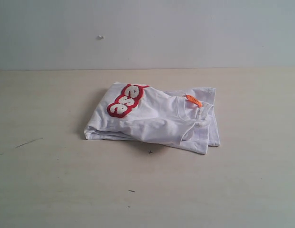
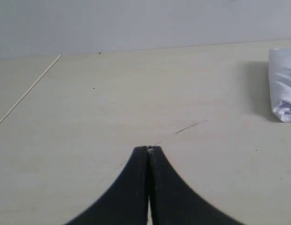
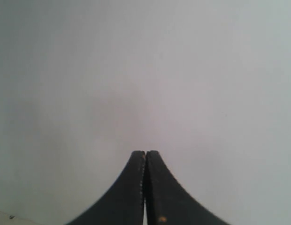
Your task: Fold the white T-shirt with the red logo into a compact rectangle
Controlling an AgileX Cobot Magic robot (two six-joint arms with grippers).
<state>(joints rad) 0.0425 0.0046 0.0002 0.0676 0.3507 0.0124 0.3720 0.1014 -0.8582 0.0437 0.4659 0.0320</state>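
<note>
the left gripper (image 2: 149,149), jaws pressed together and empty, hung over the table (image 2: 89,108), and the right gripper (image 3: 145,153), likewise closed, faced a blank wall (image 3: 136,70). farther off, the white t-shirt (image 1: 157,121) lay folded mid-table, the red logo (image 1: 124,100) showing on top.

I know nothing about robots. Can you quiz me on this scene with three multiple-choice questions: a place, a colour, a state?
1. Where on the shirt is the orange tag? A at the collar B on a sleeve C on the hem
2. What colour outlines the logo? A blue B red C green
3. The left gripper is: A wide open B shut, empty C holding the shirt
Answers: 1 A, it lies at the neck opening; 2 B, red rims the white letters; 3 B, its fingers meet with nothing between.
</note>
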